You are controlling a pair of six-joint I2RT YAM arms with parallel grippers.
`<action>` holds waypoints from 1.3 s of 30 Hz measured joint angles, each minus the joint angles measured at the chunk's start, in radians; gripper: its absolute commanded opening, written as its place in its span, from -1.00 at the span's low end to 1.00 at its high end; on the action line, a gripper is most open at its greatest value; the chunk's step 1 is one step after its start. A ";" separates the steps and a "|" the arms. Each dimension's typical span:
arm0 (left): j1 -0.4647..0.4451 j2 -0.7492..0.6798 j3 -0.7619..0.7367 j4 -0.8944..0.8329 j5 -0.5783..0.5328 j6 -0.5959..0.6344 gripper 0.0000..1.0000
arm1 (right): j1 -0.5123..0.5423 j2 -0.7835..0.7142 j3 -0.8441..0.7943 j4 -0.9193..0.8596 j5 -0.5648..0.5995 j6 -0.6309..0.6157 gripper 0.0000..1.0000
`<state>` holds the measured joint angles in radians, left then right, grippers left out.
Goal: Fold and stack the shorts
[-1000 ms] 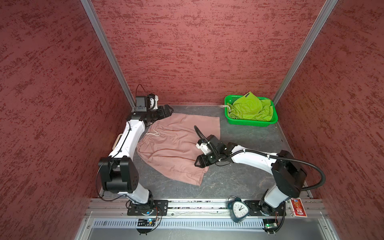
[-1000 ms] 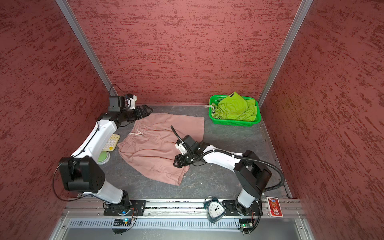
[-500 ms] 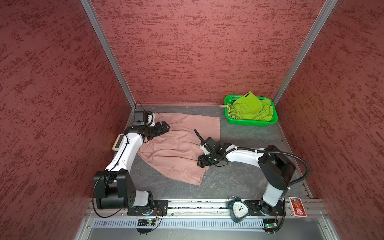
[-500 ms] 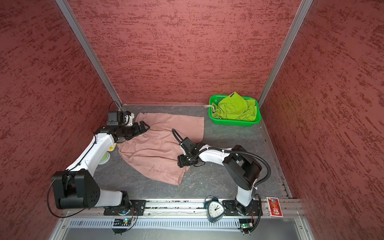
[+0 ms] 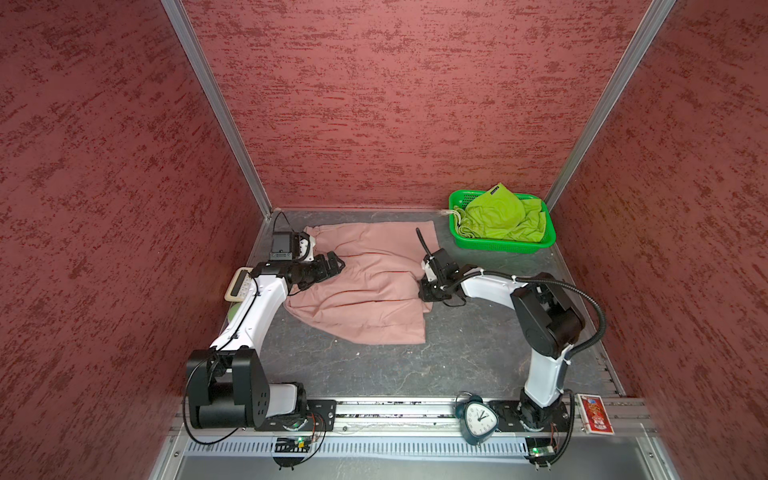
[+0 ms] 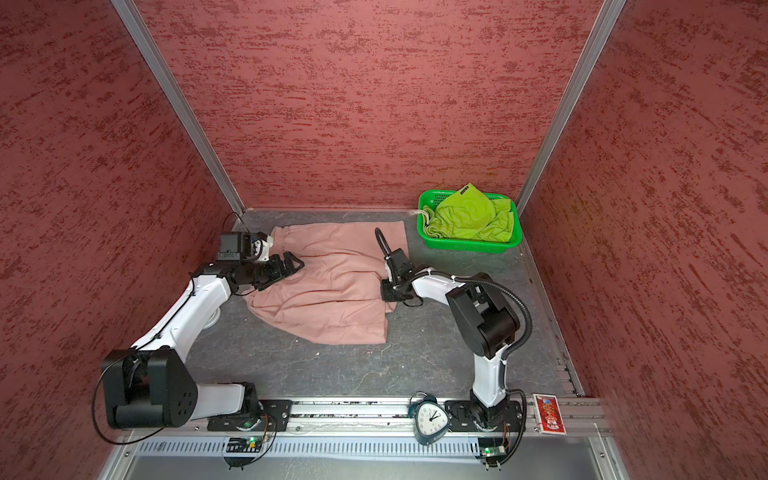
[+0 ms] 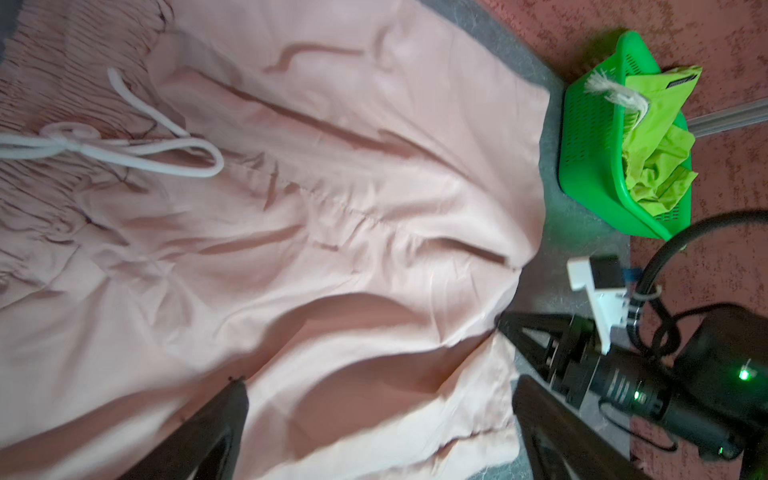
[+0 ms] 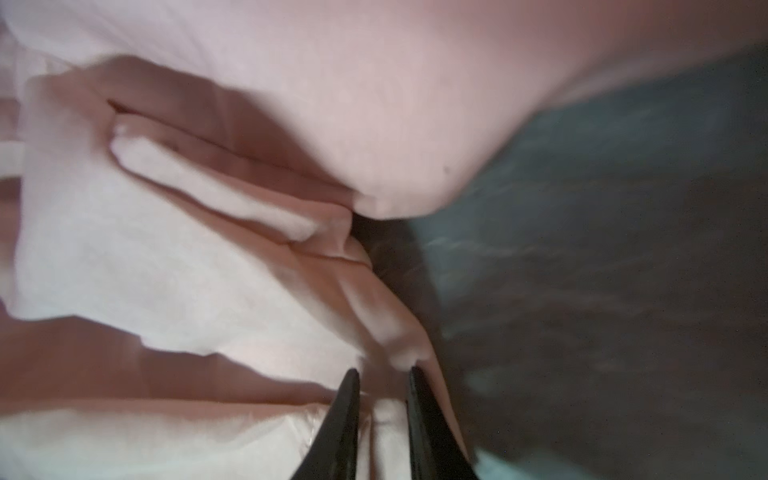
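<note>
Pink shorts (image 5: 365, 291) lie spread on the counter (image 5: 374, 365): thin, limp, sure to sag, best taken at hem or waistband. My right gripper (image 8: 384, 372) pinches an edge fold; left gripper (image 5: 337, 264) gapes over the waist end. Green shorts (image 5: 494, 216) sit crumpled in the basket (image 5: 498, 246).

Both top views are bright, even and sharp with soft shadows, but the right wrist view shows the pink shorts (image 8: 208, 270) blurred.
</note>
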<state>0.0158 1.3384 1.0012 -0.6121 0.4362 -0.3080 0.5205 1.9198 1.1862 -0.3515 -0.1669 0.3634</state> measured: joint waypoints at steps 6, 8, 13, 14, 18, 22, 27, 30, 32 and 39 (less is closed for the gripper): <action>-0.012 -0.008 -0.044 -0.006 -0.012 -0.010 0.99 | -0.043 -0.005 0.073 -0.071 0.052 -0.084 0.15; -0.012 -0.019 -0.057 -0.009 -0.032 -0.011 0.99 | -0.040 -0.055 0.047 -0.080 0.049 -0.080 0.19; -0.010 -0.047 -0.112 -0.010 -0.071 -0.021 0.99 | -0.024 -0.270 -0.101 -0.095 0.030 -0.028 0.27; -0.008 -0.047 -0.123 -0.011 -0.080 -0.021 0.99 | -0.017 -0.301 -0.128 -0.098 0.029 -0.016 0.29; 0.014 -0.052 -0.155 -0.021 -0.126 -0.029 0.99 | 0.009 -0.357 -0.232 -0.086 0.018 0.036 0.30; 0.072 -0.089 -0.186 -0.012 -0.181 -0.051 0.99 | 0.032 -0.340 -0.294 -0.072 -0.005 0.076 0.26; 0.109 -0.117 -0.218 0.026 -0.208 -0.074 0.99 | 0.055 -0.300 -0.295 -0.017 -0.031 0.101 -0.37; 0.112 -0.115 -0.236 0.045 -0.207 -0.081 0.99 | 0.065 -0.306 -0.294 -0.003 -0.031 0.106 -0.91; 0.117 -0.114 -0.248 0.055 -0.204 -0.082 0.99 | 0.067 -0.326 -0.295 0.001 -0.031 0.109 -1.00; 0.176 -0.114 -0.283 0.089 -0.140 -0.104 0.99 | 0.084 -0.549 -0.405 -0.016 -0.030 0.167 -0.82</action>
<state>0.1917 1.2243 0.7185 -0.5232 0.2962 -0.4122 0.6041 1.3712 0.7811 -0.3676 -0.1970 0.5304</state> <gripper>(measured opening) 0.994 0.065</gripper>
